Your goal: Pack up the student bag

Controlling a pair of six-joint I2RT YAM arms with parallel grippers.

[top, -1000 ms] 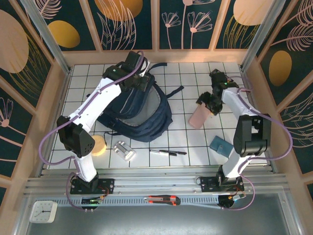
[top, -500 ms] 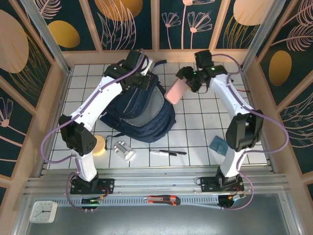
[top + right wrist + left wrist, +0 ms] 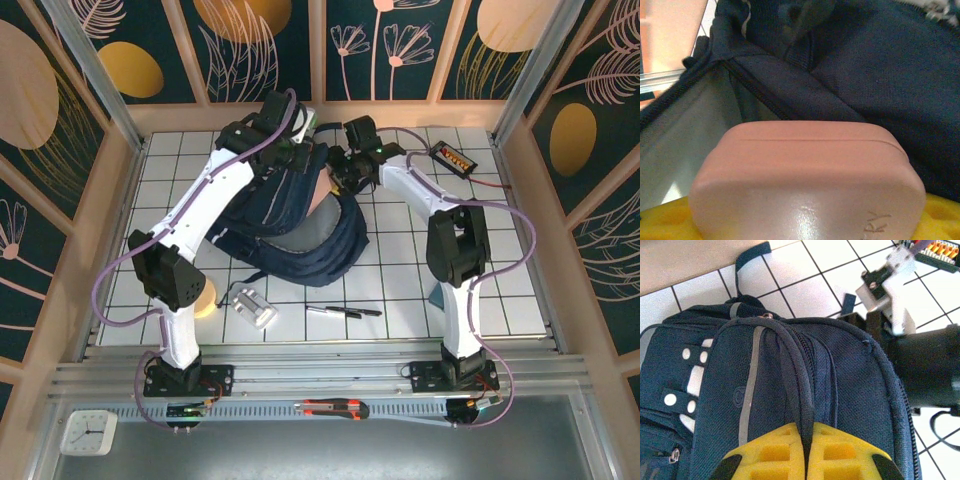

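Since the right gripper swung across in the last second, the student bag sits just ahead of its jaws, mouth agape. Jaws wide, clamped on pink case; insertion looks next. Left gripper pinched shut on bag's flap edge. Zipper edge could snag; pens well behind.

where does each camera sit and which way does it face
top external: above, behind the bases, looking down on table; left arm and right arm show.
left wrist: on left arm, facing bag top; left gripper pinches its flap edge.
right wrist: on right arm, facing bag mouth; right gripper holds pink case.
shared: all see the bag.
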